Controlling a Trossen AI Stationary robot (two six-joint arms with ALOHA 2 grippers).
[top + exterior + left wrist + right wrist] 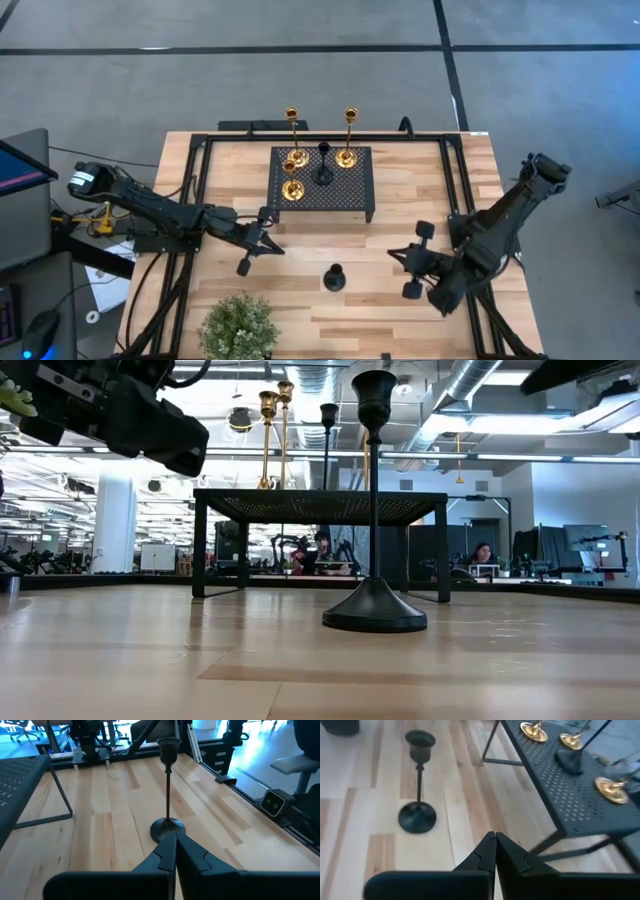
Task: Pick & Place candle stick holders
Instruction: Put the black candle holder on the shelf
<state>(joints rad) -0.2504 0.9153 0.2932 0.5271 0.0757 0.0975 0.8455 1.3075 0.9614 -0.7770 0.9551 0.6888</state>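
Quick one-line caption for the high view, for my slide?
Four candle holders on the black perforated stand, one black holder still on the table, both tools, left and right, shut.

Black perforated stand (322, 180) mid-table; potted plant (239, 327) at near edge.

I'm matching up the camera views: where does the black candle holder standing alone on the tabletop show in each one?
High: black candle holder, lower centre.
Low, centre, foreground.
Left wrist, centre, beyond the shut fingers.
Right wrist, upper left.
Shared landmark: perforated black stand.
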